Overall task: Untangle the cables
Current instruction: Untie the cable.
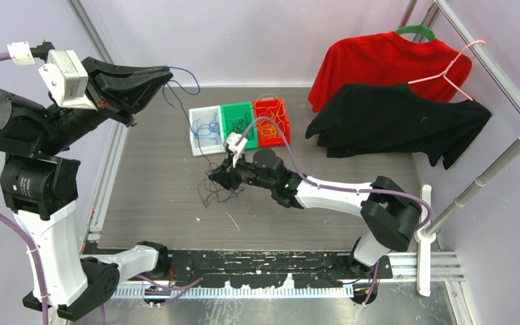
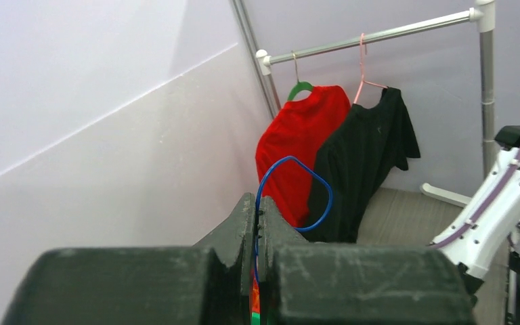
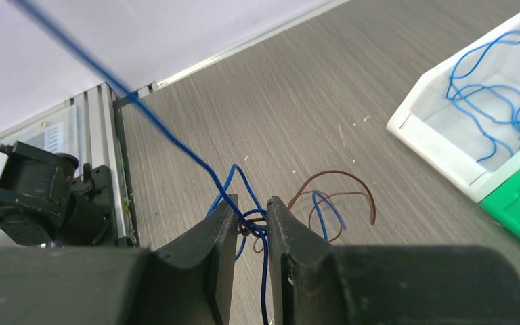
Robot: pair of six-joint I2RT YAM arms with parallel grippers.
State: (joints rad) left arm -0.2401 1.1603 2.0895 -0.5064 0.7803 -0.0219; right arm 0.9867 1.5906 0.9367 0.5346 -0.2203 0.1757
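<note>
My left gripper (image 1: 169,71) is raised high at the back left and shut on a thin blue cable (image 2: 325,196) that loops out past its fingertips (image 2: 257,210). The blue cable (image 3: 156,122) runs taut down to a small tangle of blue and dark brown cables (image 1: 217,193) on the table. My right gripper (image 1: 215,177) sits low over that tangle. Its jaws (image 3: 252,206) stand slightly parted, with a knot of blue and brown cable (image 3: 254,220) in the gap between them. A brown cable loop (image 3: 352,179) arches just beyond the fingers.
Three bins stand side by side behind the tangle: white (image 1: 192,128) with blue cables, green (image 1: 238,105) with dark ones, red (image 1: 271,101) with orange ones. A red shirt (image 1: 379,61) and a black shirt (image 1: 399,122) hang on a rack (image 1: 487,169) at the right.
</note>
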